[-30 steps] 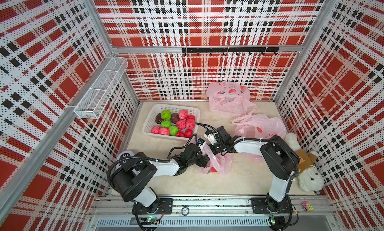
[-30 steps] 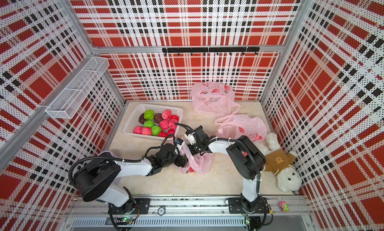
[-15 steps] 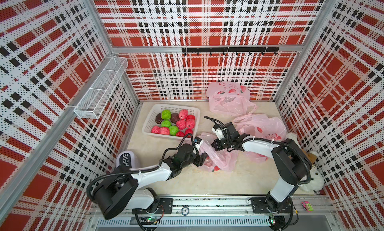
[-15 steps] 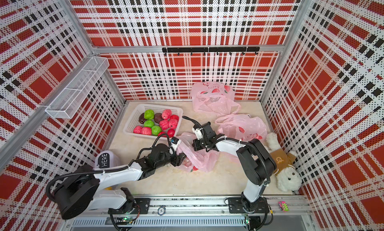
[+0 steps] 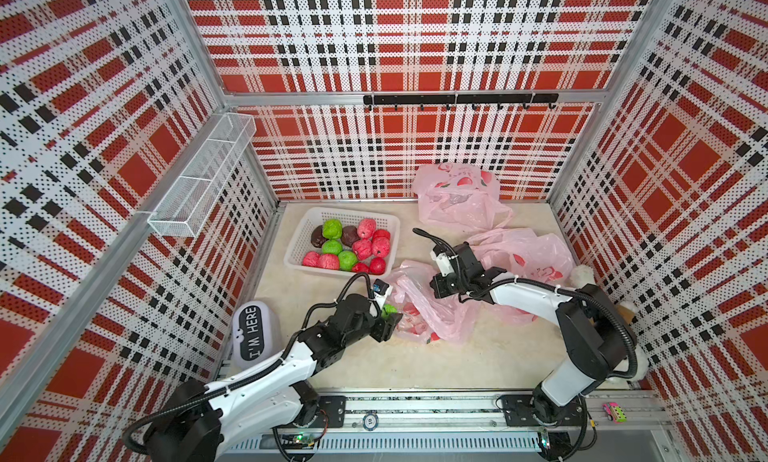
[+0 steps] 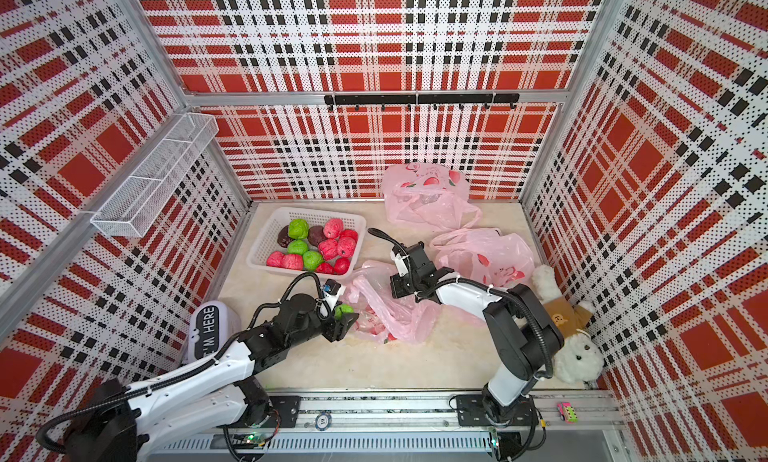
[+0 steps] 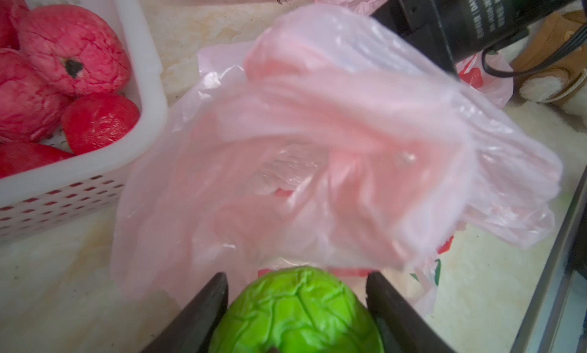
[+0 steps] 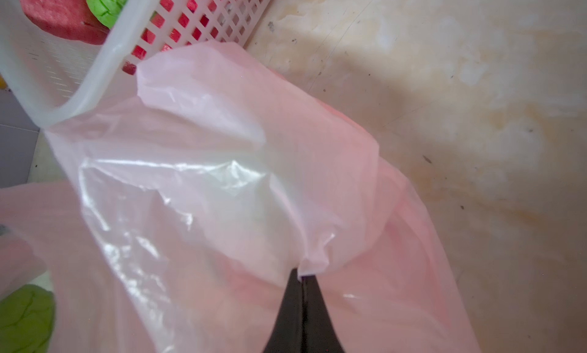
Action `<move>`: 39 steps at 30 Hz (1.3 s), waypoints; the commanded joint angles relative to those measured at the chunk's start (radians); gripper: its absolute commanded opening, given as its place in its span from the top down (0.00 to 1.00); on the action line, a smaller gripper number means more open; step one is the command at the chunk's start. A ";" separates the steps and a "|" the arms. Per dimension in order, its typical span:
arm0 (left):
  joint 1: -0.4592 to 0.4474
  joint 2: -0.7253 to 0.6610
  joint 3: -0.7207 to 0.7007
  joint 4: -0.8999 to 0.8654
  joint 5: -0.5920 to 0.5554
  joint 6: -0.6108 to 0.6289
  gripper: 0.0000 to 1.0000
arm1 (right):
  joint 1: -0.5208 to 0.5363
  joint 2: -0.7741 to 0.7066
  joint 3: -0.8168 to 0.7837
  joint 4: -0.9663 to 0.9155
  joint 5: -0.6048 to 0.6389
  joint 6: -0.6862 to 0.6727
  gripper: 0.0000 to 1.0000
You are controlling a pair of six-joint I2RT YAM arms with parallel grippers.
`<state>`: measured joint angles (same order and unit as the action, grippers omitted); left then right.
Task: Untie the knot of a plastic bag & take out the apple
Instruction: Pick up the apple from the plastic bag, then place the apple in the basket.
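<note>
Red plaid walls (image 5: 415, 44) close in a pale table (image 5: 374, 364), and near its middle lies a slack pink bag (image 5: 432, 314), its knot apparently undone and its mouth gaping to the left. The green apple (image 5: 389, 310) sits at that left edge of the bag, clamped between the jaws of the left hand (image 7: 296, 276), which grip it by its sides; in the wrist view it looks clear of the film, with only loose plastic billowing just beyond it. The right hand (image 8: 301, 281), jaws pressed together, pinches a fold of the bag's far-right side and holds it up off the table. The step seems to be drawing the apple out. To do it well, the right hand should hold its pinch firm as an anchor, so the bag is not dragged along, while the left hand backs away to the left and near, lifting a little so the apple does not scrape the table. The basket (image 5: 296, 245) of fruit stands just far-left, so the path should stay short of its rim. The apple is round and wrinkled, so the grip should not loosen until the film has fallen clear.
</note>
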<state>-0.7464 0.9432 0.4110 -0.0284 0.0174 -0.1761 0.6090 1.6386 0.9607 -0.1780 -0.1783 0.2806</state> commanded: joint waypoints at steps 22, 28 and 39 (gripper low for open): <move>0.418 -0.078 0.439 -0.253 0.097 0.066 0.34 | -0.002 -0.266 -0.076 0.074 0.018 0.039 1.00; 0.628 0.247 0.616 -0.280 0.234 -0.008 0.36 | -0.002 -0.279 -0.101 0.067 0.025 0.053 1.00; 0.581 0.649 0.782 -0.230 0.202 -0.092 0.37 | -0.002 -0.316 -0.086 -0.030 0.083 0.032 0.39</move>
<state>-0.1459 1.5700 1.1580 -0.2745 0.2127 -0.2359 0.6090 1.3602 0.8616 -0.1921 -0.1219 0.3252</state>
